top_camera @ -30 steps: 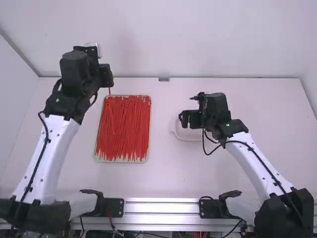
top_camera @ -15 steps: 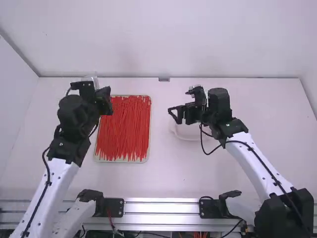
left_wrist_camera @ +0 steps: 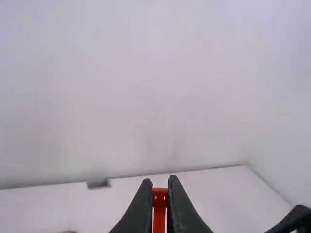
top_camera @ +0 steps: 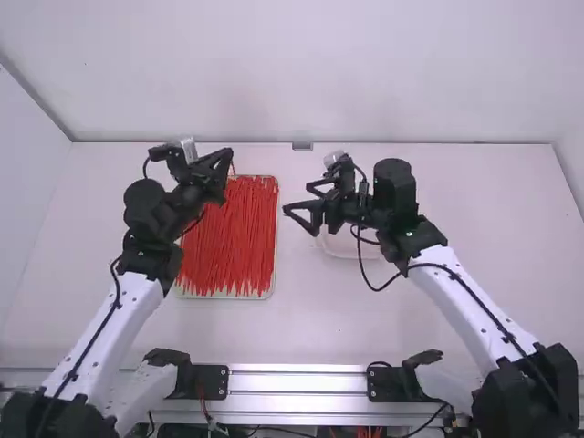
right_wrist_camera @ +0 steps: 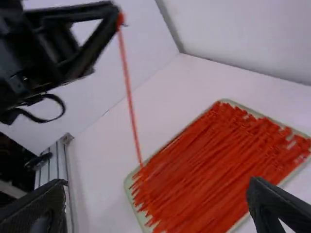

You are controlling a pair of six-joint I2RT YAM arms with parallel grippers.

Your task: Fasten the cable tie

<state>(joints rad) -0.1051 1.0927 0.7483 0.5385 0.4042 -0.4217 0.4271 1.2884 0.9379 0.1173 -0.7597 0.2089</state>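
My left gripper (top_camera: 224, 161) hangs above the far edge of the tray (top_camera: 270, 294) and is shut on one red cable tie (right_wrist_camera: 128, 92). The tie hangs from the fingertips down to the pile of red ties (top_camera: 228, 235). In the left wrist view the tie (left_wrist_camera: 159, 208) is pinched between the two closed fingers. My right gripper (top_camera: 297, 209) is open, with its fingers spread wide. It sits just right of the tray, facing the left gripper (right_wrist_camera: 92, 30) and the hanging tie, a short way from both.
The tray holds a great many loose red ties laid side by side. A small white dish (top_camera: 332, 245) rests on the table under the right arm. The back wall lies beyond the tray, and bare white table surrounds it.
The left arm has come down and forward, turning its gripper with the tie toward the right. The right gripper has lifted and swung left toward the tray to face it.
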